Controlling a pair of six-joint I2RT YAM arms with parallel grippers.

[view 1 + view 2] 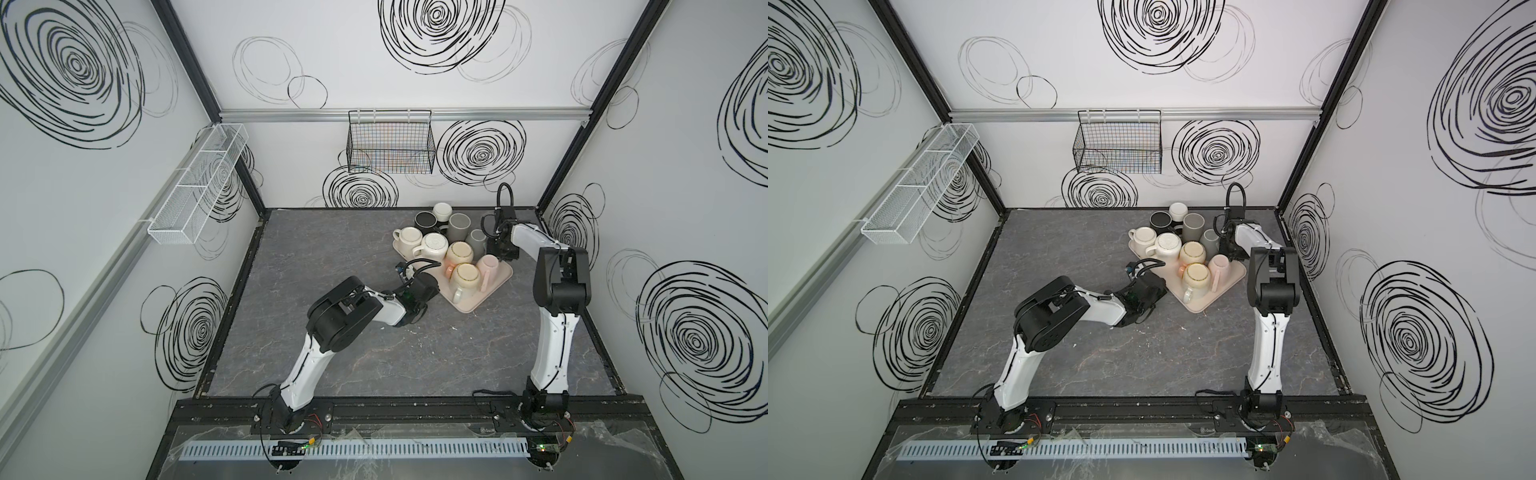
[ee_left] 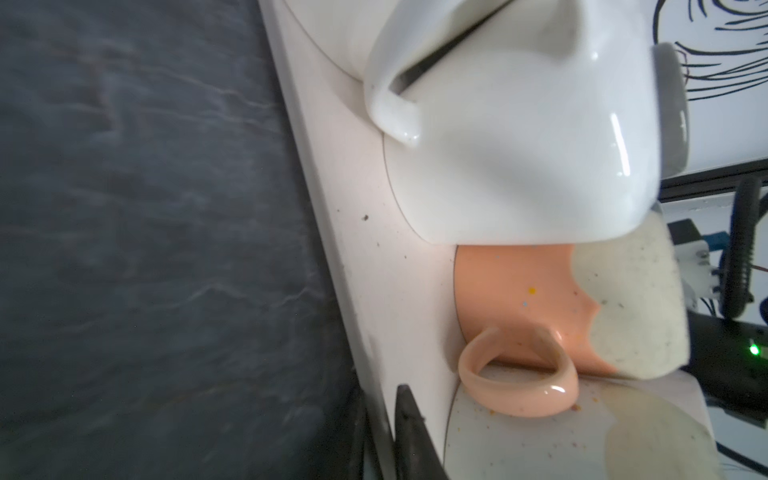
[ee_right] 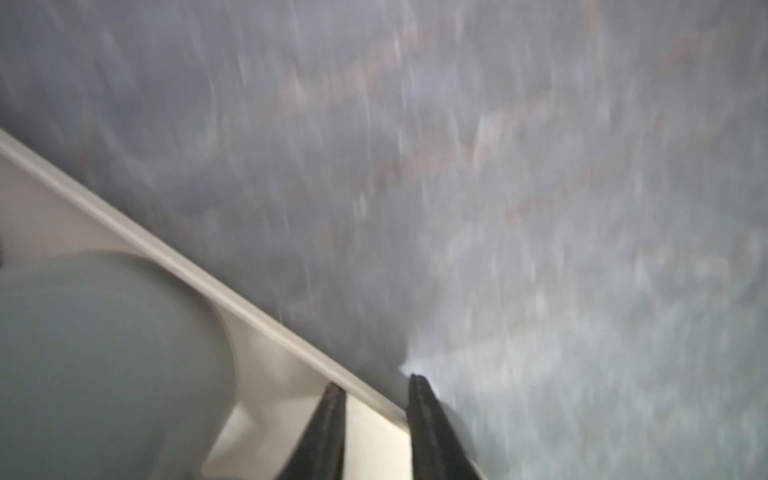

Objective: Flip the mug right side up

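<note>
Showing the pale pink plastic tray of crowded ceramic mugs at the right rear of the grey marbled table. We see the left gripper pinched tight on the tray's left-hand rim, and the right gripper with jaws slightly parted astride the opposite rim. The cream, gold-ringed mug sits base-up at the tray's front, untouched. We judge none of the turning done: grasp, lift, flip and set-down all remain.
</note>
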